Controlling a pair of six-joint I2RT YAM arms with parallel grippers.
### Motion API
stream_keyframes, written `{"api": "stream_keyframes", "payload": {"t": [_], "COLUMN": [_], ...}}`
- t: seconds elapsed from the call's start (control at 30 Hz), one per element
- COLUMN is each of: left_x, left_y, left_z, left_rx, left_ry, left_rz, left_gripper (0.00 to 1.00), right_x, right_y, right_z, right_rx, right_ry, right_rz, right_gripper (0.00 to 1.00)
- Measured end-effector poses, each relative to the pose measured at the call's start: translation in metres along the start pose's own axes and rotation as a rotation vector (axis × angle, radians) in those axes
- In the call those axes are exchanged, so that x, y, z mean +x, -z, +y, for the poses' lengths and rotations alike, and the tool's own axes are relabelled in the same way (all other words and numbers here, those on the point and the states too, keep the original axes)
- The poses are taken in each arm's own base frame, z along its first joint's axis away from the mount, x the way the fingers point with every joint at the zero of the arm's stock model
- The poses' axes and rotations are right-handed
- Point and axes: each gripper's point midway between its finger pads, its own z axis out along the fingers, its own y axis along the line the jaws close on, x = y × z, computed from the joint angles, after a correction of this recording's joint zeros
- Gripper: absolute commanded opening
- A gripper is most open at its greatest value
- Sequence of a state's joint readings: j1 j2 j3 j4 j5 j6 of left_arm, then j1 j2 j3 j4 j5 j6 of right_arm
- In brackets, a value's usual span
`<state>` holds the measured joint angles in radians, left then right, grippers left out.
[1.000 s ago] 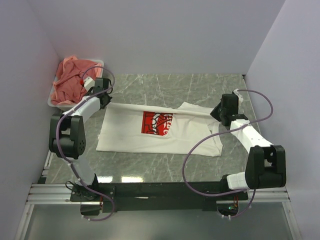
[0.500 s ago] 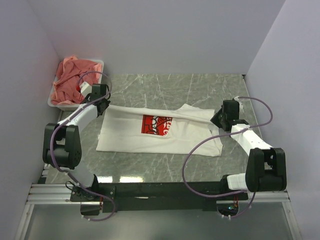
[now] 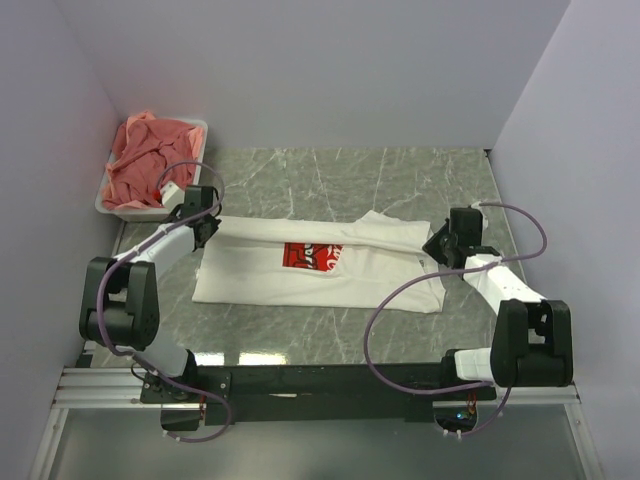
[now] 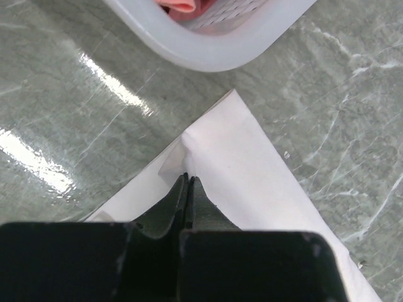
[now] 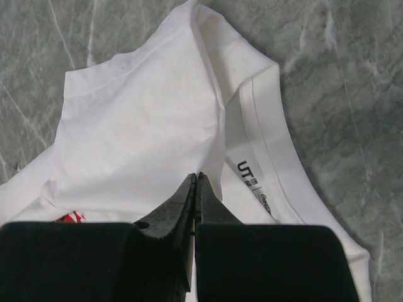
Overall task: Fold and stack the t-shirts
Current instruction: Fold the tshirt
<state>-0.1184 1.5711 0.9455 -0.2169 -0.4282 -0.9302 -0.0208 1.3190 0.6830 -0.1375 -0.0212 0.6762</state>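
Note:
The white t-shirt (image 3: 300,285) with the red chest print (image 3: 311,256) lies spread on the marble table, its far edge lifted and drawn over the print. My left gripper (image 3: 205,226) is shut on the shirt's far left edge (image 4: 220,151). My right gripper (image 3: 440,247) is shut on the cloth beside the collar (image 5: 208,151), near the neck label (image 5: 249,176). Salmon-pink t-shirts (image 3: 150,160) are heaped in the white tub (image 3: 110,205) at the back left.
The tub's rim (image 4: 208,53) shows close ahead of the left gripper. Purple walls close in the left, back and right. Purple cables loop from both arms over the near part of the table (image 3: 390,300).
Both grippers have moved toward the near edge, pulling the shirt's far edge over the body. The fold now covers the upper part of the red print.

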Motion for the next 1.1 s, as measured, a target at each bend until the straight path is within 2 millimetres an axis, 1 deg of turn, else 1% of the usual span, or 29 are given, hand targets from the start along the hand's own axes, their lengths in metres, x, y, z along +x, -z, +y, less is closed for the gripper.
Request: {"api": "stream_keyframes", "payload": {"t": [0.1, 0.33, 0.4, 0.43, 0.5, 0.57, 0.6, 0.63, 0.67, 0.7, 0.73, 0.77, 0.8, 0.9, 1.0, 1.1], "left_x": [0.001, 0.000, 0.002, 0.003, 0.006, 0.009, 0.011, 0.013, 0.014, 0.016, 0.017, 0.018, 0.018, 0.012, 0.005, 0.004], "left_y": [0.002, 0.004, 0.003, 0.003, 0.002, 0.001, 0.001, 0.000, 0.000, -0.001, -0.001, 0.000, 0.001, 0.006, 0.013, 0.016], "left_z": [0.002, -0.001, 0.000, 0.001, 0.004, 0.007, 0.009, 0.011, 0.013, 0.014, 0.016, 0.017, 0.018, 0.015, 0.010, 0.006], "left_rx": [0.005, 0.020, 0.021, 0.021, 0.016, 0.011, 0.010, 0.008, 0.005, 0.003, 0.003, 0.002, 0.003, 0.019, 0.041, 0.063], "left_ry": [0.001, 0.009, 0.011, 0.012, 0.013, 0.013, 0.013, 0.015, 0.017, 0.017, 0.018, 0.020, 0.022, 0.038, 0.051, 0.060], "left_rz": [0.001, -0.004, 0.000, 0.002, 0.010, 0.018, 0.023, 0.027, 0.031, 0.036, 0.038, 0.040, 0.040, 0.027, 0.013, 0.016], "left_gripper": [0.01, 0.01, 0.01, 0.01, 0.01, 0.01, 0.06, 0.09, 0.14, 0.25, 0.30, 0.36, 0.41, 0.47, 0.46, 0.40], "right_x": [0.006, 0.014, 0.016, 0.017, 0.021, 0.024, 0.026, 0.028, 0.029, 0.029, 0.029, 0.027, 0.025, 0.018, 0.007, -0.004], "right_y": [0.001, 0.006, 0.007, 0.007, 0.006, 0.006, 0.006, 0.006, 0.006, 0.007, 0.008, 0.010, 0.013, 0.021, 0.026, 0.027], "right_z": [-0.003, -0.007, -0.007, -0.007, -0.008, -0.010, -0.011, -0.012, -0.012, -0.011, -0.011, -0.009, -0.008, -0.002, 0.013, 0.047], "right_rx": [-0.002, -0.016, -0.022, -0.027, -0.037, -0.040, -0.040, -0.041, -0.042, -0.045, -0.048, -0.053, -0.061, -0.079, -0.076, -0.107], "right_ry": [-0.009, -0.023, -0.028, -0.033, -0.045, -0.056, -0.058, -0.060, -0.064, -0.060, -0.059, -0.058, -0.053, -0.035, 0.013, 0.087], "right_rz": [0.009, 0.021, 0.028, 0.033, 0.044, 0.057, 0.065, 0.072, 0.077, 0.077, 0.074, 0.068, 0.060, 0.038, 0.020, 0.012], "right_gripper": [0.00, 0.00, 0.03, 0.07, 0.11, 0.21, 0.25, 0.34, 0.40, 0.45, 0.52, 0.53, 0.54, 0.54, 0.54, 0.54]}}
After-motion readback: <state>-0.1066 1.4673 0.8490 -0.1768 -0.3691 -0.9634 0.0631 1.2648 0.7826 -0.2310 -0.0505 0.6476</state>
